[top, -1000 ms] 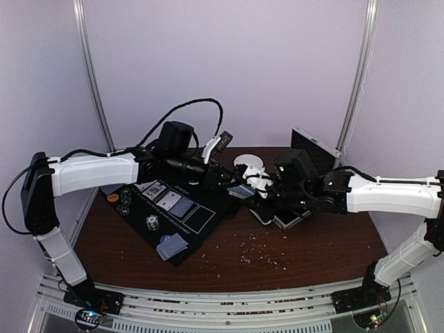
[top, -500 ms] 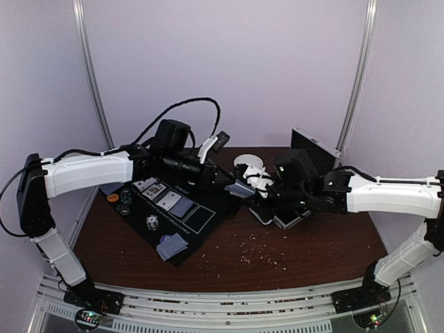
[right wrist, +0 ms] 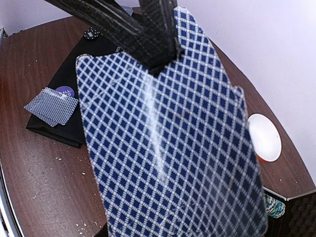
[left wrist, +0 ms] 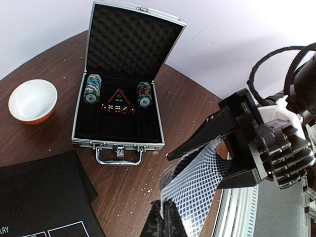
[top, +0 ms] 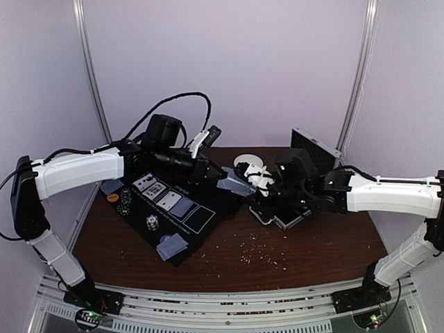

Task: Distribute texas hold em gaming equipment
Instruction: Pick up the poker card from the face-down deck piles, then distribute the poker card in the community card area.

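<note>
I work at a dark brown wooden table [top: 312,243] with a rounded far edge, its top dotted with pale specks [top: 260,253]. Plain pale lilac walls [top: 229,62] close it in behind and at both sides. Two slim metal posts [top: 94,76] rise against them. Silver rails [top: 229,305] run along my near edge, under soft, even light

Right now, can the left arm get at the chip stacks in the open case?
Probably not yet. The left tool is closed on a card, close against the right tool. The case itself stands open with nothing over the chip stacks.
</note>
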`<state>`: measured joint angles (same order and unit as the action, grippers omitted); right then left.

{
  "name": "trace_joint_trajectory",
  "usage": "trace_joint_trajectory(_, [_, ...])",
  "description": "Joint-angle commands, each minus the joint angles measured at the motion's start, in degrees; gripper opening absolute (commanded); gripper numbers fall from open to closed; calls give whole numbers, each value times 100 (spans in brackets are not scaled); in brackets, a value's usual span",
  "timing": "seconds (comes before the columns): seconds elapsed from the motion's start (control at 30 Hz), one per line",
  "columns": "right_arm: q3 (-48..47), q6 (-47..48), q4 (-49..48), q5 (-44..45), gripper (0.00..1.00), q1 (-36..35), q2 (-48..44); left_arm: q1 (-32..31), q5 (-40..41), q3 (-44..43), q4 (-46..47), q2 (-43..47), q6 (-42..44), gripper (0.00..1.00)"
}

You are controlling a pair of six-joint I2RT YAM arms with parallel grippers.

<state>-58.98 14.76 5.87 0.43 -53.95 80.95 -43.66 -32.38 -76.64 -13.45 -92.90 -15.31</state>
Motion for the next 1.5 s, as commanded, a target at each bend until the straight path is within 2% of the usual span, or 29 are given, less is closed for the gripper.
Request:
trace_joint_trajectory(0.0, [37, -124, -143, 126, 39, 66, -62, 164, -385, 112, 298, 240, -187, 0])
trace_joint_trajectory(0.1, [34, -231, -100, 267, 39, 159, -48, 595, -264, 645, 965, 639, -1080, 0])
trace_joint_trajectory(0.2, [72, -374, -114, 382, 39, 240, -30, 955, 539, 1612, 1912, 1372, -2250, 0])
trace_joint_trajectory(0.23, [93, -418, -137, 402, 39, 266, -20, 985, 831, 2032, 2516, 1613, -2645, 0])
trace_joint_trajectory(0.3, [106, -470, -180, 410, 39, 287, 27, 989, 1359, 2639, 3084, 1928, -3245, 0])
trace_joint_trajectory(0.37, [86, -490, -187, 362, 39, 297, 67, 982, 1923, 3046, 3280, 2004, -3775, 0])
trace_joint_trajectory(0.47, [48, -475, -191, 265, 39, 293, 88, 937, 2333, 3809, 3953, 1872, -4938, 0])
trace_joint_trajectory(0.53, [47, -467, -192, 233, 39, 297, 71, 860, 2699, 4137, 4250, 1684, -5368, 0])
trace_joint_trajectory(0.7, [66, -466, -155, 188, 39, 296, 23, 375, 3575, 4016, 4052, 1054, -5860, 0])
trace_joint_trajectory(0.97, [154, -439, -166, 161, 39, 295, -37, 129, 3590, 3951, 3775, 60, -6621, 0])
trace_joint_trajectory(1.13, [126, -413, -139, 156, 39, 297, -10, 109, 3384, 3793, 3937, -384, -6600, 0])
trace_joint_trajectory(1.4, [151, -398, -138, 147, 39, 292, -35, -25, 3368, 3830, 3686, -433, -7025, 0])
trace_joint_trajectory(1.47, [142, -388, -130, 133, 39, 292, -35, -81, 3361, 3794, 3508, -407, -7025, 6])
